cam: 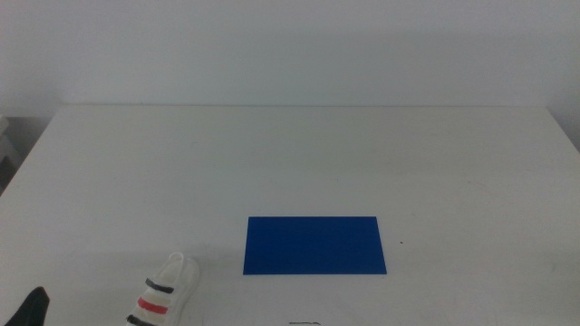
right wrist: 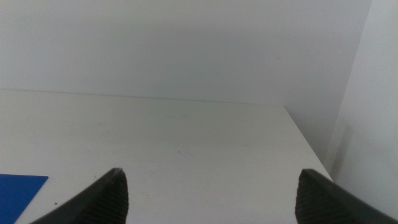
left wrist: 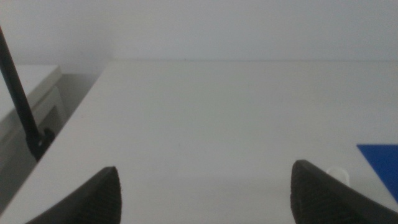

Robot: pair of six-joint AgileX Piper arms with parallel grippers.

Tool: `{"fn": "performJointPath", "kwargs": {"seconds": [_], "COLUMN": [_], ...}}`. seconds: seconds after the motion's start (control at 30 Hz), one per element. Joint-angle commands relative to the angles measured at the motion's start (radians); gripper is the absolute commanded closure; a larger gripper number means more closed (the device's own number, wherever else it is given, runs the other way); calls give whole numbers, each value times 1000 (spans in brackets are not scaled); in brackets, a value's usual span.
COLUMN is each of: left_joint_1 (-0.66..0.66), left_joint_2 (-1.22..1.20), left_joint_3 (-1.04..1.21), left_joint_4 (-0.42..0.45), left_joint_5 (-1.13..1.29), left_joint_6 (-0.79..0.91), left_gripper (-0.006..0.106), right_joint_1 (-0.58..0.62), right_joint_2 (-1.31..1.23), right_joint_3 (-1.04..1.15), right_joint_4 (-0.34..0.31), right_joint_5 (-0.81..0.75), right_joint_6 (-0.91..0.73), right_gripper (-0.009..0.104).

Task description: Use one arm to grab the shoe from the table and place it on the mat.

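1. Middle view: we see that the task has not really started. The shoe (cam: 164, 293) lies on the table (cam: 299, 154), near the bottom edge and to the left of the mat (cam: 314, 244), apart from it and not touching. The mat is bare. At the bottom left corner a dark tip of the left gripper (cam: 32, 308) shows, beside the shoe but not on it. We judge that the grab, the lift, the carry and the placing are all left to do. Between shoe and mat we see only plain table, so nothing seems to stand in the way.

2. Left wrist view: the left gripper (left wrist: 205, 186) has its jaws released, wide apart, with nothing between them. A small white piece, probably the shoe (left wrist: 336, 172), peeks over one jaw, and a corner of the mat (left wrist: 380, 160) shows beyond it. A thin black rod (left wrist: 18, 99) stands off the table edge, away from the work.

3. Right wrist view: the right gripper (right wrist: 208, 190) is also released and holds nothing. Only a corner of the mat (right wrist: 18, 193) is visible here. This arm seems to wait.
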Motion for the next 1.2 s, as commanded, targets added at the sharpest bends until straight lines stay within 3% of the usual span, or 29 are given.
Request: {"fn": "performJointPath", "kwargs": {"seconds": [0.0, 0.13, 0.33, 0.57, 0.77, 1.03, 1.17], "left_joint_1": [-1, -2, -2, -2, -2, -17, -132], "left_joint_2": [41, 168, 437, 699, 905, 1166, 1290], "left_joint_3": [-42, -227, -529, -740, -776, -865, -945], "left_joint_4": [-19, -94, -119, -178, -189, -327, -250], "left_joint_5": [-52, 195, 453, 787, 809, 800, 796], "left_joint_6": [-11, -11, 126, 118, 143, 374, 354], "left_gripper": [7, 7, 7, 7, 7, 7, 7], "right_joint_1": [2, 2, 2, 2, 2, 2, 2], "right_joint_2": [-19, -19, -19, -19, -19, -19, -19], "right_joint_3": [-19, -19, -19, -19, -19, -19, -19], "right_joint_4": [-9, -9, -9, -9, -9, -9, -9], "right_joint_5": [-76, -76, -76, -76, -76, -76, -76], "right_joint_6": [-4, -4, -4, -4, -4, -4, -4], "right_gripper": [1, 1, 1, 1, 1, 1, 1]}}
